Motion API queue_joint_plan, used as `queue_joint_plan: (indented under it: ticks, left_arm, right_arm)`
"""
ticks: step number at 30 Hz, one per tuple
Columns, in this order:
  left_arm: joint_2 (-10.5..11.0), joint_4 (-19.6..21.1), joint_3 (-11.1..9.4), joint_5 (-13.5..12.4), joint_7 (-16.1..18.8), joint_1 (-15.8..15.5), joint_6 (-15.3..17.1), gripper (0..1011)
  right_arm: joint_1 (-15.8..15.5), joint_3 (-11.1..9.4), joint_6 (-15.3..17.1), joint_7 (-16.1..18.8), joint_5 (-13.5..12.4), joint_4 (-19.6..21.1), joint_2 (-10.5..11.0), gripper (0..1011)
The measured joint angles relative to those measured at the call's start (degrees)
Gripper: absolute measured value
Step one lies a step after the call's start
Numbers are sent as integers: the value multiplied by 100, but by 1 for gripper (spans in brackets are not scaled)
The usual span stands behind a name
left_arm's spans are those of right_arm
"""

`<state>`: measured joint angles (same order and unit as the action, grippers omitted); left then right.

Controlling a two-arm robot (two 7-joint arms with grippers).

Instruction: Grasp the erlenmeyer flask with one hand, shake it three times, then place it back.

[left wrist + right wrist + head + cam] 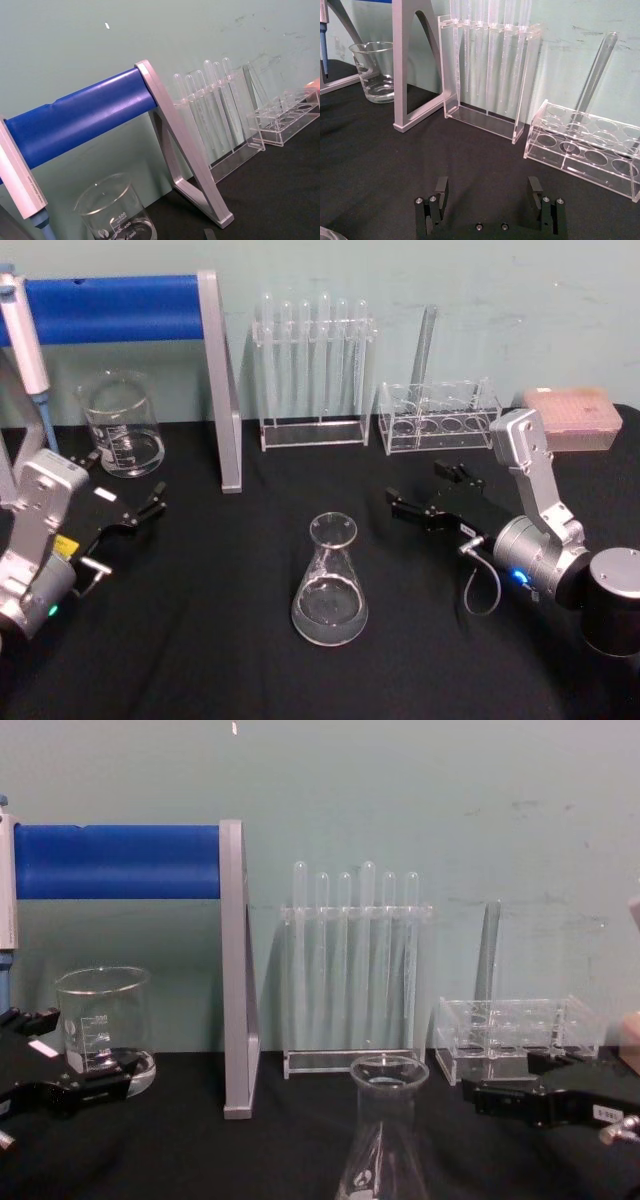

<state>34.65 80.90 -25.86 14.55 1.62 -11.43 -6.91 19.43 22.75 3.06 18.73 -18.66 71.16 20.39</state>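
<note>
Erlenmeyer flask (330, 585) of clear conical glass is seen upright at the centre of the black table (200, 640), touched by nothing. The right black end effector (430, 495) is held at its 2 o'clock, fingers apart; the left black end effector (135, 510) is parked at its 10 o'clock, fingers apart.

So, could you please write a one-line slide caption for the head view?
Erlenmeyer flask upright on the black table, between the open left gripper and open right gripper.
</note>
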Motion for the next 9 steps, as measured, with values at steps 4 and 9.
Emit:
queue_joint_plan:
  ticks: [4,9]
  left_arm:
    - [0,0,0,0,0,0,0,1001]
    - [0,0,0,0,0,0,0,1001]
  right_arm:
    - [0,0,0,0,0,0,0,1000]
    - [0,0,0,0,0,0,0,1000]
